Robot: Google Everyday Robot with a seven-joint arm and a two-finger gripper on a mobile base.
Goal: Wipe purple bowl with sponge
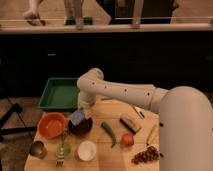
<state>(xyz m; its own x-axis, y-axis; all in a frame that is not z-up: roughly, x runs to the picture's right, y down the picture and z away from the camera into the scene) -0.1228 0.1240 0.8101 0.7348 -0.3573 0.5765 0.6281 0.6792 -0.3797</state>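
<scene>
The purple bowl [81,127] sits on the wooden table [107,107], left of centre. My gripper [80,114] reaches down from the white arm [120,90] and sits right over the bowl's upper left rim. A pale blue sponge [77,117] is at the gripper's tip, pressed into or just above the bowl. The gripper hides part of the bowl's inside.
An orange bowl [51,125] stands left of the purple bowl. A green tray [60,94] lies behind. A green pepper [109,133], tomato [128,140], white bowl [87,150], metal cup [37,148], green glass with fork [62,150], brush [130,123], banana [151,134] and grapes [147,156] are nearby.
</scene>
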